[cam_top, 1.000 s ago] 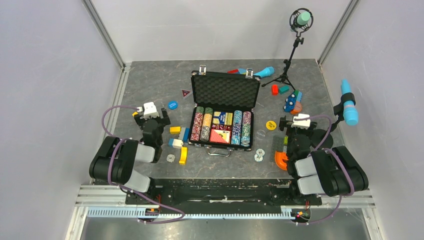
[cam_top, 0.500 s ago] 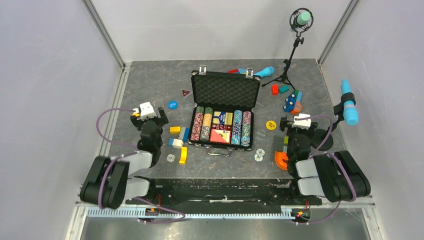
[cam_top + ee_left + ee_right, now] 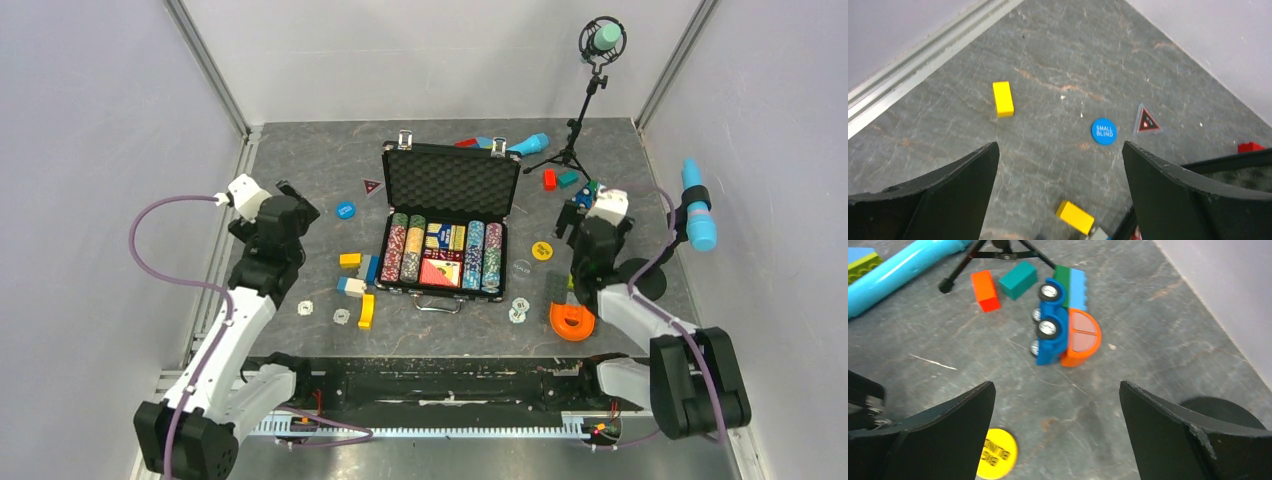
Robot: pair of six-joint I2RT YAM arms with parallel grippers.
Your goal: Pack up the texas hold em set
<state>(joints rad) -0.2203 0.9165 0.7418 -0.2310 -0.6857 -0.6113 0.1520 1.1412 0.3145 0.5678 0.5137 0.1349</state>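
Observation:
The black briefcase (image 3: 445,292) lies open mid-table with its foam-lined lid (image 3: 452,183) up. It holds rows of poker chips (image 3: 405,250) and card decks (image 3: 440,270). A blue SMALL BLIND button (image 3: 345,210) (image 3: 1104,131) and a dark triangular marker (image 3: 372,186) (image 3: 1147,121) lie left of the case. A yellow BIG BLIND button (image 3: 541,250) (image 3: 996,460), a clear button (image 3: 521,268) and loose chips (image 3: 519,308) lie to its right. More loose chips (image 3: 342,316) lie at the front left. My left gripper (image 3: 300,205) (image 3: 1060,145) is open and empty, above the table near the blue button. My right gripper (image 3: 585,200) (image 3: 1057,384) is open and empty, above the table, right of the yellow button.
Yellow blocks (image 3: 350,260) (image 3: 366,311) (image 3: 1003,98) lie left of the case. A blue toy car (image 3: 1050,325), red and teal blocks (image 3: 985,290) and an orange half-disc (image 3: 566,322) lie right. A microphone stand (image 3: 585,105) and blue microphones (image 3: 699,215) (image 3: 528,145) stand at the back and right.
Both arms have moved. The left gripper moved up and slightly left. The right gripper moved away toward the toy car.

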